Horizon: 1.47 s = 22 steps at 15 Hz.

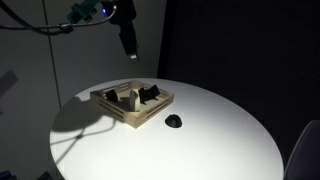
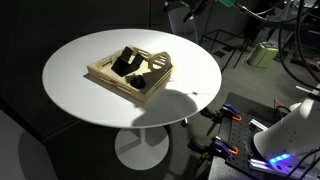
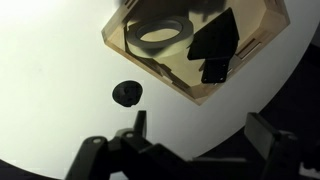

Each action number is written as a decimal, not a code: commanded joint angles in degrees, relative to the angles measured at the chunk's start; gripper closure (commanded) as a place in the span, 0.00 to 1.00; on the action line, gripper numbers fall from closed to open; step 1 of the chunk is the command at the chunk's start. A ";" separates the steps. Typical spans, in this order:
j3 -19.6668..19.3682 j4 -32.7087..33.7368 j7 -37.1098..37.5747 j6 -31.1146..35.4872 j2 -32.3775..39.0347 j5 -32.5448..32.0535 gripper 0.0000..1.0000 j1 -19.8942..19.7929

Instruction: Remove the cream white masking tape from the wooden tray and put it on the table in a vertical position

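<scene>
Cream white masking tape (image 3: pixel 165 32) sits inside the wooden tray (image 3: pixel 150 72), standing upright on its edge, next to the tray's corner. Wrist view shows it best. In both exterior views the tabletop is brightly lit and the roll is small but can be picked out.

A flat dark object (image 3: pixel 215 50) sits in the same open space, just beside the tape. Dark shapes in the tray also show in both exterior views (image 1: pixel 150 95) (image 2: pixel 125 62).

The tray (image 1: pixel 130 115) (image 2: pixel 112 84) rests on the round white table (image 1: pixel 220 130) (image 2: pixel 80 100), off-centre on the top. A small black lump (image 3: pixel 127 93) lies on the bare table (image 3: pixel 60 60) just outside the tray, near one of its walls but not touching it. It is also seen in an exterior view (image 1: pixel 173 121).

The gripper (image 1: pixel 131 52) hangs in the air well above the tray, pointing down and touching nothing. In the wrist view the gripper (image 3: pixel 195 150) comes in from the bottom edge. Its two fingers (image 3: pixel 125 150) stand wide apart with only table surface between them, so the jaws are apart and empty. Tape and tray sit clear above the fingertips in that view, with no contact.

The scene is dark around the table and a spotlight falls on the tabletop.
</scene>
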 commanded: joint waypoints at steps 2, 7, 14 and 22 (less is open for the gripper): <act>-0.44 0.02 0.40 -0.05 -0.05 -0.37 0.00 0.61; 0.35 0.35 0.81 -0.15 0.43 -0.97 0.00 0.82; -0.17 3.51 -1.53 -3.11 3.64 -2.91 0.00 1.80; -4.37 7.96 -16.67 -12.54 5.72 -0.37 0.00 5.20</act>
